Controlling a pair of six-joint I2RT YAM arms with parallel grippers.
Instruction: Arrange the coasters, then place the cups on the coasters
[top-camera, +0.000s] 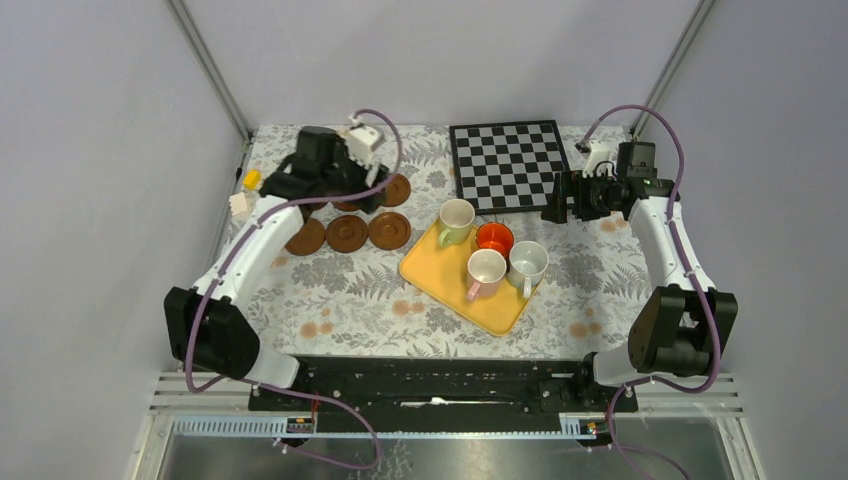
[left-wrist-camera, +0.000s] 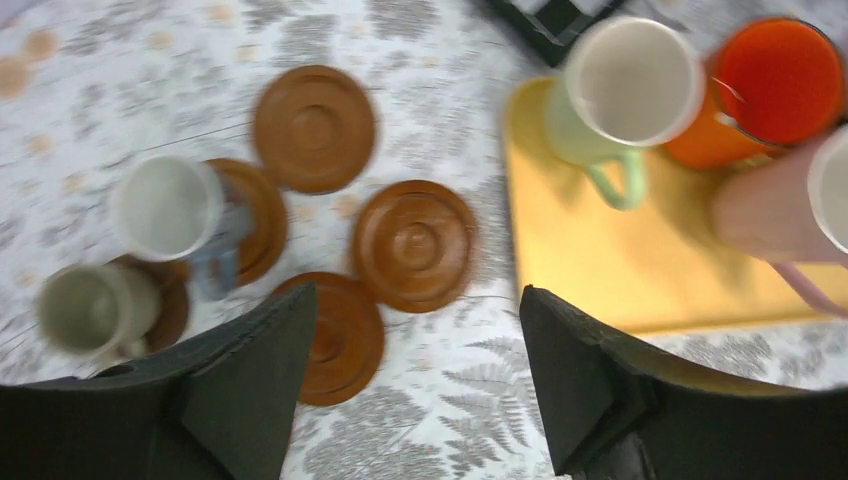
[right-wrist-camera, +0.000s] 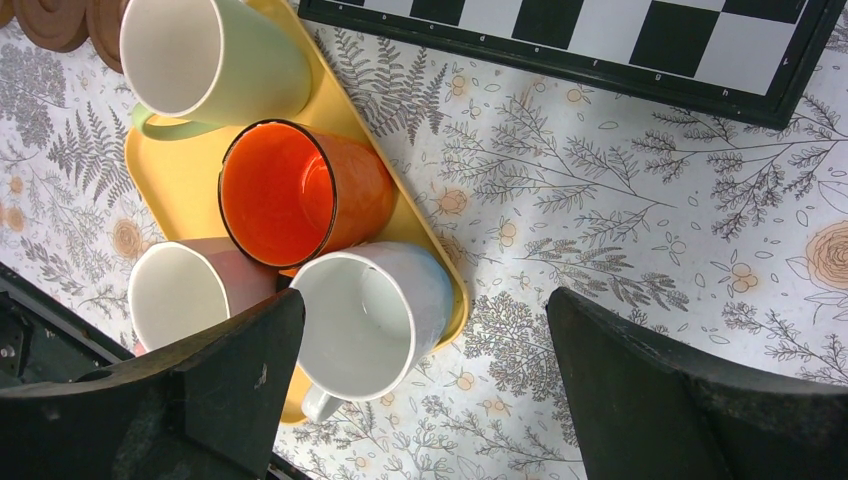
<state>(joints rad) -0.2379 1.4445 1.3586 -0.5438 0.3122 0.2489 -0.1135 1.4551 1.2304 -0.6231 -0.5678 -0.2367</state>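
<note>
From above, found the left pincer (top-camera: 345, 190) hanging over the far-left cluster of coasters (top-camera: 347, 232), with four cups (top-camera: 486, 272) crowded on the yellow tray (top-camera: 430, 265) mid-worktop (top-camera: 340, 290) and the right pincer (top-camera: 553, 205) by the chessboard (top-camera: 508, 163), just beyond the tray. Through the left wrist, saw jaws parted fairly wide with nothing between them. Below, counted six coasters, the blue-grey cup (left-wrist-camera: 168, 205) seated on one, the grey-brown cup (left-wrist-camera: 88, 308) on its neighbour, four bare. Through the right wrist, saw jaws spread fully and empty above the tray's corner, the white cup (right-wrist-camera: 365, 320) nearest the left finger, tight beside the orange-red cup (right-wrist-camera: 290, 190) and the pinkish cup (right-wrist-camera: 185, 290), the pale green cup (right-wrist-camera: 210, 60) farther off. Judged the job about a third done and the pale green cup the likely next pick. Best gripped on the wall or rim facing away from its neighbours, lifted straight up before travelling, kept level, then lowered dead centre inside a bare coaster's ring.
</note>
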